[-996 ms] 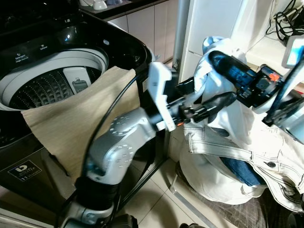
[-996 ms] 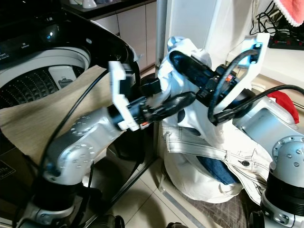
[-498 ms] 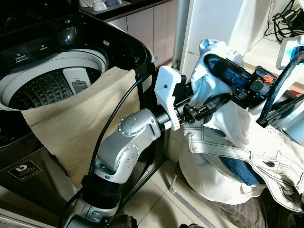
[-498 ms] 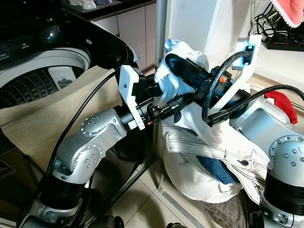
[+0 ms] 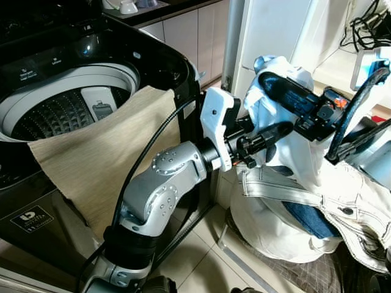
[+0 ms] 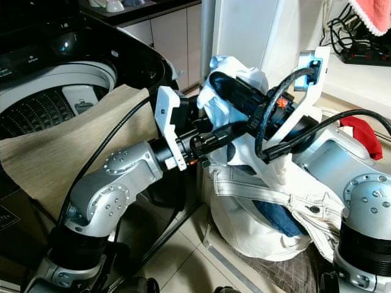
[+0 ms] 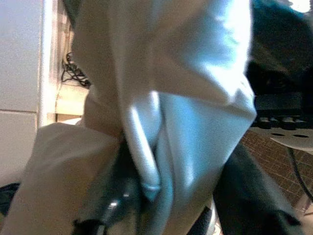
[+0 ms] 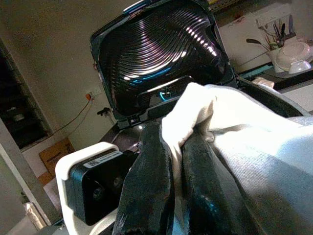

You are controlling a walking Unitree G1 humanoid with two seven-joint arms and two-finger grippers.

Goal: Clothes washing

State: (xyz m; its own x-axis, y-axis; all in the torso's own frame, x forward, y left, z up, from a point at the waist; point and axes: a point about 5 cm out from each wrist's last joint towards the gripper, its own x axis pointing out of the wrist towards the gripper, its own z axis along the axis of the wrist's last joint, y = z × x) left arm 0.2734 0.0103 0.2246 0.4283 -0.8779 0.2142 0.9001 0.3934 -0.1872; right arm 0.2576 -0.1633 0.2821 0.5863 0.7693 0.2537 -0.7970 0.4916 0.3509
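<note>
At nine to ten o'clock in the head views stands a black top-loading washing machine (image 5: 73,55) with its lid raised, its ribbed steel drum (image 5: 55,116) showing inside a pale grey ring. A beige woven cloth (image 5: 104,152) hangs over the machine's front rim, from the drum's edge down the black front panel. Behind it, at twelve o'clock, runs a surface (image 5: 153,9) over pale cabinet doors (image 5: 195,36), with a grey pole (image 5: 233,36) just beside them.

At centre, the left gripper (image 5: 272,131) reaches across toward three o'clock, its black fingers open around a fold of a smooth white garment. The right gripper (image 6: 226,85) meets it from the other side at about one o'clock, its fingers pinched shut on the garment's bunched upper end, as the right wrist view also shows. A white laundry bag with other clothes stands below at five o'clock, a blue denim piece showing among them. At two o'clock a white shelf (image 5: 348,61) carries black cables (image 5: 366,21).
</note>
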